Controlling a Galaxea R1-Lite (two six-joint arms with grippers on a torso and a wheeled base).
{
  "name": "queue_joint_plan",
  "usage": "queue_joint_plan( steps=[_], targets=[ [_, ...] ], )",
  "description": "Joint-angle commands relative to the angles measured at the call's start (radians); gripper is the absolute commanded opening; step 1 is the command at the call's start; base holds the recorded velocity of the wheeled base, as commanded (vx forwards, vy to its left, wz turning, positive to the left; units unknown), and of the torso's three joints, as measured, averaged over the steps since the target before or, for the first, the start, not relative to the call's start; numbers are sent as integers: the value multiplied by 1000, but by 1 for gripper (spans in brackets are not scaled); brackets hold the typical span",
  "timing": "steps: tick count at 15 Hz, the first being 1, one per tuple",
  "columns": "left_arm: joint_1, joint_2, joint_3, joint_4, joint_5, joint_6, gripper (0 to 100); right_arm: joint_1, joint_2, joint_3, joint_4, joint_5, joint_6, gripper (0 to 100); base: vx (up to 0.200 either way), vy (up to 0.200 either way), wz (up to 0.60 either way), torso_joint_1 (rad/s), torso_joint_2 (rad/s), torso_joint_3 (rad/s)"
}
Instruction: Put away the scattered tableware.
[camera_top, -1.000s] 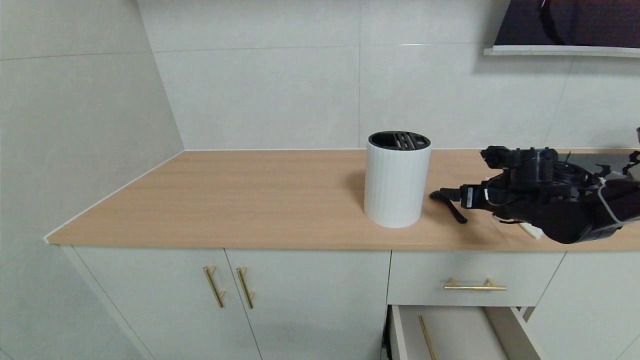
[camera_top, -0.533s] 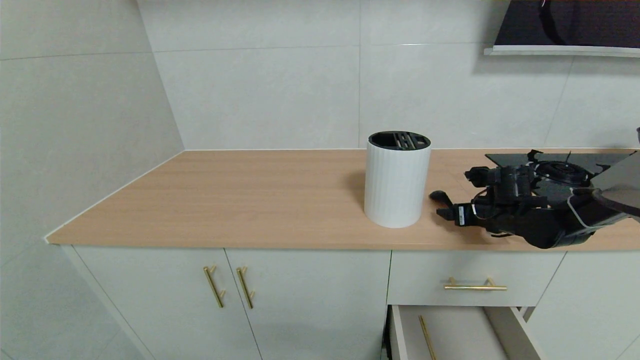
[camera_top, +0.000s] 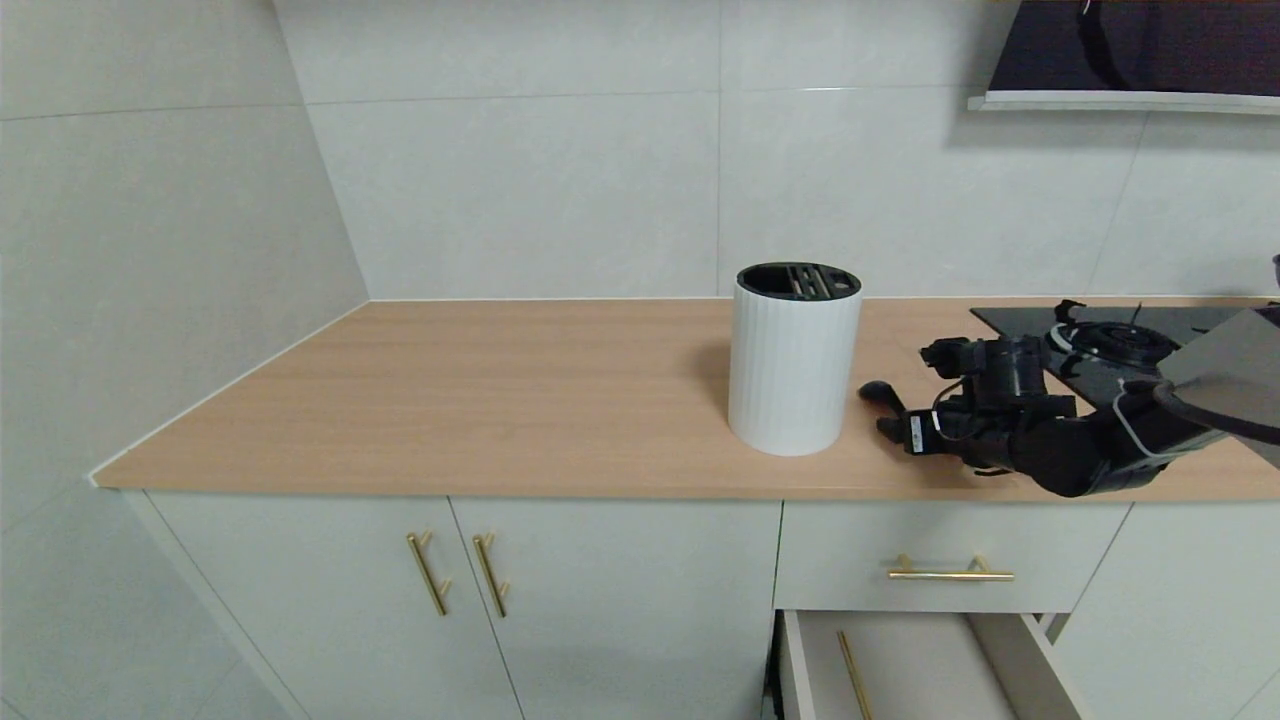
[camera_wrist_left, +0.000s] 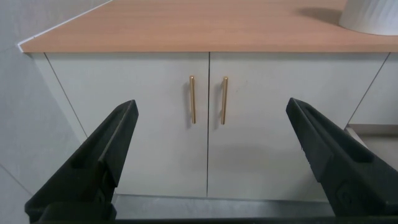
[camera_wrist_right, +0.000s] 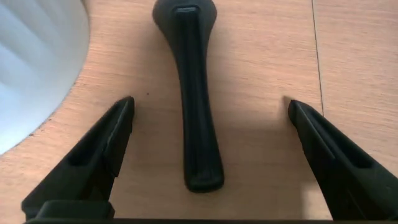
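Pale tiled walls were met by a wooden desk (camera_top: 500, 400), on which a white ribbed holder (camera_top: 794, 370) was stood. Just beside the holder, on its right and apart from it, a black-handled utensil (camera_wrist_right: 196, 93) was laid flat on the desk. Its rounded end was turned toward the holder, and its long axis was slanted away from the holder toward the desk's front edge.

The right jaws were spread wide and nothing was held in them. One jaw was set on either side of the handle, which was lined up with the line of approach. It was judged that a closing stroke would be made across the handle's narrow width, with little turning needed beforehand.

The right arm (camera_top: 1090, 455) was stretched low over the desk from the holder's right, with the wrist pointed toward the holder. The left jaws were likewise spread wide and empty. They were held below the holder's level, facing the cabinet doors (camera_wrist_left: 280, 124), well apart from the utensil. The right arm was therefore judged the nearer.
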Motion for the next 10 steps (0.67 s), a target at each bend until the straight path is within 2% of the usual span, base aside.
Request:
queue_joint_plan(
  steps=[1,10],
  targets=[
    [0,0,0,0,0,0,100,3,4,1,2,0,-1,0,0,0,0,0,0,0],
    [0,0,0,0,0,0,100,6,-53,39,2,-8,2,0,0,0,0,0,0,0]
  ],
)
